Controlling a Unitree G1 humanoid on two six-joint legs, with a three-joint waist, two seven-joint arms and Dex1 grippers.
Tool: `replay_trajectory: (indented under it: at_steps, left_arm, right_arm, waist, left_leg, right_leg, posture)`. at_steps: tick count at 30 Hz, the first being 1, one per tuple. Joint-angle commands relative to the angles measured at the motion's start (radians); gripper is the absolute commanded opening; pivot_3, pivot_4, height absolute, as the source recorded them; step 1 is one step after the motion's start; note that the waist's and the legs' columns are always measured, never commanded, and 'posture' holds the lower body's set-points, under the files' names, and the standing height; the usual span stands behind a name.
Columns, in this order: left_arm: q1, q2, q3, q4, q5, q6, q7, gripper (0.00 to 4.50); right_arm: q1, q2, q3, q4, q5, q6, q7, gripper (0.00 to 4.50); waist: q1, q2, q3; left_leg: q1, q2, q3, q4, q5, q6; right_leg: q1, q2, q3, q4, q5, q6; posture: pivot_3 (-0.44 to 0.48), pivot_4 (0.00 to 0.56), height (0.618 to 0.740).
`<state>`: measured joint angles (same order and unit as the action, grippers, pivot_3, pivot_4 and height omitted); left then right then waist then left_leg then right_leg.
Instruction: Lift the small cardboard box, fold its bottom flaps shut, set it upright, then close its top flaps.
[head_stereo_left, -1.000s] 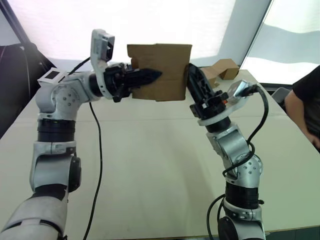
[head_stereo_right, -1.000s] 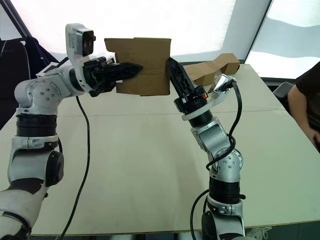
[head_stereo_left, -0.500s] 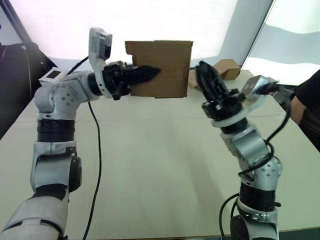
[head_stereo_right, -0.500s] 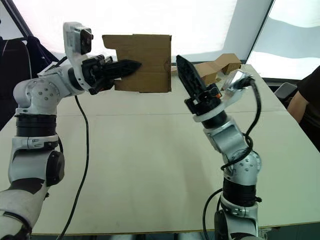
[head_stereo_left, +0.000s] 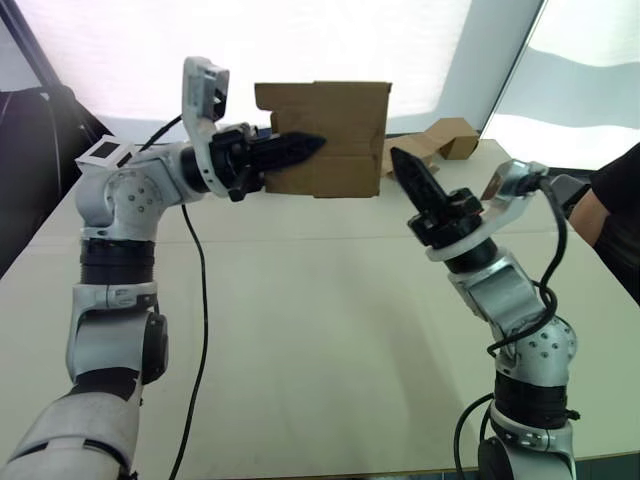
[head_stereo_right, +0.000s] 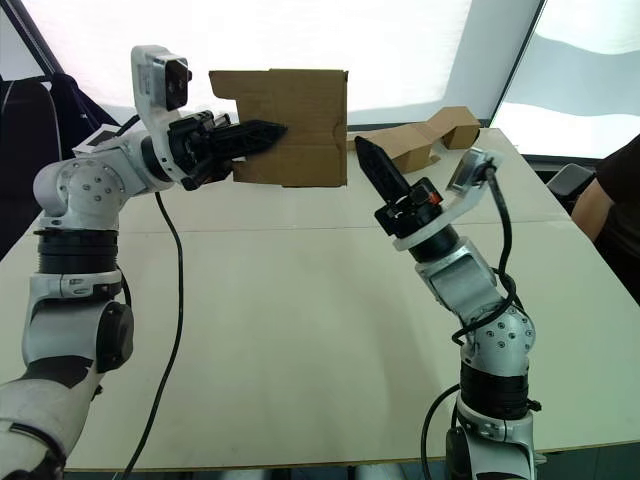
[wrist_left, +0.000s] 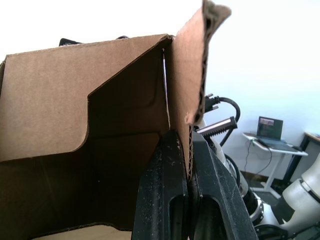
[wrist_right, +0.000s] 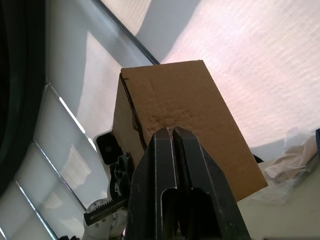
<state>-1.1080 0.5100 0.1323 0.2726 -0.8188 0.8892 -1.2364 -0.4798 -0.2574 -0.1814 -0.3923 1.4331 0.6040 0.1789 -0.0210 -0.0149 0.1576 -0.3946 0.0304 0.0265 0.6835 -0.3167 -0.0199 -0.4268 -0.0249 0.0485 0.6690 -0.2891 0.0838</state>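
The small cardboard box (head_stereo_left: 335, 135) hangs in the air above the table's far side, brown and roughly cube-shaped. My left gripper (head_stereo_left: 312, 144) reaches in from the left and is shut on one of its walls. In the left wrist view the two fingers (wrist_left: 170, 175) pinch that wall, and a flap (wrist_left: 55, 110) leans into the open box. I cannot tell bottom flaps from top flaps. My right gripper (head_stereo_left: 402, 163) is shut on nothing, pointing up, below and to the right of the box with a gap between them.
A long folded piece of brown cardboard (head_stereo_left: 440, 140) lies at the table's back right. A person's arm (head_stereo_left: 612, 190) is at the right edge. A small white cube (head_stereo_left: 103, 152) shows at the left. The beige table (head_stereo_left: 300, 330) stretches in front.
My right gripper has pulled away from the box's right side, moving down and to the right. The left gripper still holds the box in about the same place.
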Motion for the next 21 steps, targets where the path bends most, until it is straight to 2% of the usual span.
replay_trajectory:
  at_steps: [1, 8, 13, 15, 18, 20, 21]
  left_arm:
    - [-0.01, 0.002, 0.008, -0.026, -0.012, -0.001, -0.005, 0.0]
    - [0.009, 0.002, -0.016, -0.051, -0.004, 0.007, -0.01, 0.0]
    - [0.022, 0.035, -0.065, -0.058, 0.055, -0.015, -0.019, 0.0]
    - [0.027, 0.08, -0.145, -0.052, 0.163, -0.078, -0.026, 0.0]
    - [-0.004, 0.164, -0.277, -0.073, 0.264, -0.108, -0.123, 0.0]
    - [-0.024, 0.194, -0.335, -0.093, 0.309, -0.116, -0.154, 0.0]
    - [-0.039, 0.222, -0.406, -0.119, 0.385, -0.15, -0.169, 0.0]
  right_arm:
    - [-0.027, -0.009, 0.039, -0.05, -0.026, 0.017, 0.026, 0.05]
    - [-0.038, -0.008, 0.085, -0.047, -0.074, 0.042, 0.055, 0.05]
    - [-0.005, -0.048, 0.039, -0.067, -0.066, 0.057, 0.054, 0.05]
    - [0.047, -0.121, -0.02, -0.085, -0.037, 0.079, 0.059, 0.05]
    - [0.158, -0.306, -0.098, -0.114, -0.038, 0.156, 0.12, 0.05]
    - [0.214, -0.421, -0.108, -0.134, -0.092, 0.19, 0.184, 0.05]
    - [0.262, -0.529, -0.106, -0.163, -0.167, 0.213, 0.25, 0.05]
  waist:
    - [0.001, 0.0, 0.0]
    - [0.001, 0.0, 0.0]
    - [0.001, 0.0, 0.0]
    - [0.006, 0.0, 0.0]
    - [0.01, 0.0, 0.0]
    - [0.009, 0.0, 0.0]
    - [0.008, 0.0, 0.001]
  left_leg:
    - [0.0, 0.0, 0.0, 0.0, 0.0, 0.0]
    - [0.0, 0.0, 0.0, 0.0, 0.0, 0.0]
    - [0.0, 0.0, 0.0, 0.0, 0.0, 0.0]
    - [0.0, -0.001, 0.0, 0.0, 0.0, 0.0]
    - [-0.001, -0.002, -0.001, 0.0, 0.0, 0.0]
    - [-0.003, -0.003, 0.0, 0.0, 0.0, 0.0]
    - [-0.003, -0.003, 0.0, 0.0, 0.0, 0.001]
  right_leg:
    - [0.0, 0.0, 0.0, 0.0, 0.0, 0.0]
    - [0.0, 0.0, 0.0, 0.0, 0.0, 0.0]
    - [0.0, 0.0, 0.0, 0.0, 0.0, 0.0]
    - [0.0, 0.0, 0.0, 0.0, 0.0, 0.0]
    - [0.0, 0.0, 0.0, -0.002, 0.0, 0.0]
    - [0.0, 0.0, 0.0, -0.004, 0.0, 0.0]
    - [0.0, -0.001, 0.0, -0.004, 0.0, 0.0]
  posture:
    - [0.0, 0.15, 0.74]
    - [0.0, 0.15, 0.74]
    - [0.0, 0.15, 0.74]
    - [0.0, 0.15, 0.74]
    - [0.0, 0.15, 0.74]
    - [0.0, 0.15, 0.74]
    - [0.0, 0.15, 0.74]
